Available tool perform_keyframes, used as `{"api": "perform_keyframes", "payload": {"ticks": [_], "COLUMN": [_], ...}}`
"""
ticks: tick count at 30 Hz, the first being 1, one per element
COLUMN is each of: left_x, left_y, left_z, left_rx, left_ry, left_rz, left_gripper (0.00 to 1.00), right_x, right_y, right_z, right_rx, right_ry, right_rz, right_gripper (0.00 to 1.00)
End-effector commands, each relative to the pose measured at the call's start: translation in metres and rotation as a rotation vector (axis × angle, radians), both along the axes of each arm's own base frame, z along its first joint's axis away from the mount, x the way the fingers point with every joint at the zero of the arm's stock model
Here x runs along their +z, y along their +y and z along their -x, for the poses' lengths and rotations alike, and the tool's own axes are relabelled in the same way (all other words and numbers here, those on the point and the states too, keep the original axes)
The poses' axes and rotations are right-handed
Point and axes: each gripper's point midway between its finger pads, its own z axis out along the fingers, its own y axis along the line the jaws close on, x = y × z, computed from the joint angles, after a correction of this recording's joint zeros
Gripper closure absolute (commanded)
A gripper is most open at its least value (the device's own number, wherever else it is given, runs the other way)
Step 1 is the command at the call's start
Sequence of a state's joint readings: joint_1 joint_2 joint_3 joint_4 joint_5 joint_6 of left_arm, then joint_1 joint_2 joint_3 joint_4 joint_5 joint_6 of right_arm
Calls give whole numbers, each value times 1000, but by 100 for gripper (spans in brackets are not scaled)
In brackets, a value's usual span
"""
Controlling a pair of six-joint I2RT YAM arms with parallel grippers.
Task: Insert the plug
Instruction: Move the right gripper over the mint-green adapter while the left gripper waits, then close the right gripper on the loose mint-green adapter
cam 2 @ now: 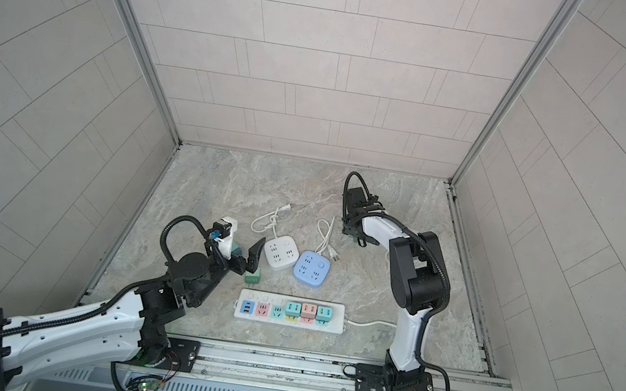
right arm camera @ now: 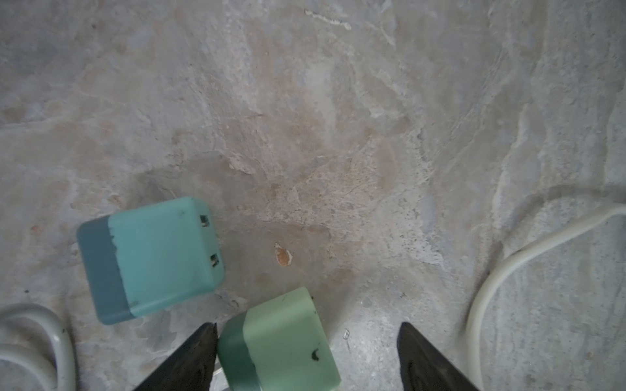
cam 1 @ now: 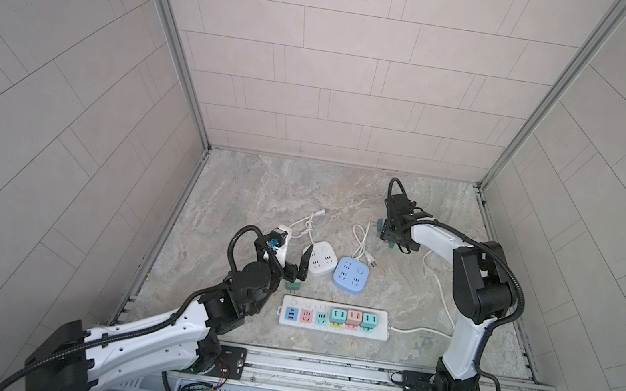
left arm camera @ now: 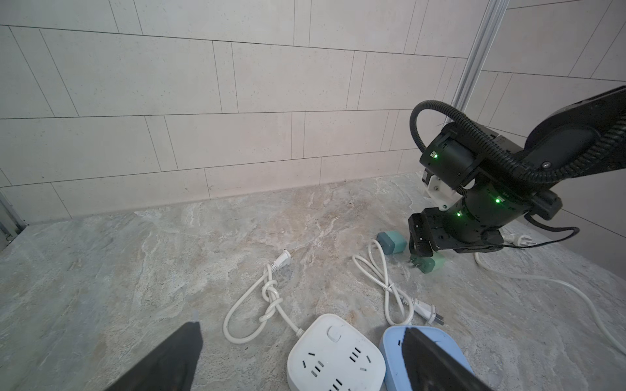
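Note:
A light green plug (right arm camera: 288, 342) with a dark green base lies on the stone floor between the fingers of my right gripper (right arm camera: 306, 328). The gripper is open; one finger is close beside the plug's base and the other stands well clear. A teal plug (right arm camera: 152, 257) lies just beyond it. In both top views this gripper (cam 1: 391, 237) is at the back right. The white power strip (cam 1: 335, 317) lies near the front, with three coloured adapters in its right sockets. My left gripper (cam 1: 298, 266) hangs open near a dark green plug (cam 1: 292, 286).
A white cube socket (cam 1: 320, 258) and a blue one (cam 1: 352, 274) sit mid-floor with their coiled white cords (left arm camera: 267, 298). The strip's cord (cam 1: 436, 290) runs back along the right side. Tiled walls (cam 1: 340, 83) enclose the floor on three sides.

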State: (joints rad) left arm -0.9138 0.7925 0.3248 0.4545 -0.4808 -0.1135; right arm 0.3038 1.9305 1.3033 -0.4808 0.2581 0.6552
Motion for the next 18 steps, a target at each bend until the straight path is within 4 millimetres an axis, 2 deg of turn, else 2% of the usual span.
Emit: {"api": "perform_keyframes", "payload": {"ticks": [1, 4, 9, 18], "left_x": [-4, 3, 3, 3], "left_y": [6, 9, 12, 12], "left_z": [0, 1, 2, 2], "left_rx": [22, 26, 31, 34], "left_ry": [4, -14, -18, -20], "left_rz": [-12, 0, 4, -5], "left_gripper": [0, 0, 0, 0], "right_x": [1, -3, -10, -10], "right_y": [-7, -6, -7, -10], "right_z": [4, 4, 12, 30], "right_rx": [-11, -2, -4, -6], "right_ry": [13, 22, 31, 9], "right_rz": [43, 40, 35, 10], "right_gripper": [15, 15, 15, 15]}}
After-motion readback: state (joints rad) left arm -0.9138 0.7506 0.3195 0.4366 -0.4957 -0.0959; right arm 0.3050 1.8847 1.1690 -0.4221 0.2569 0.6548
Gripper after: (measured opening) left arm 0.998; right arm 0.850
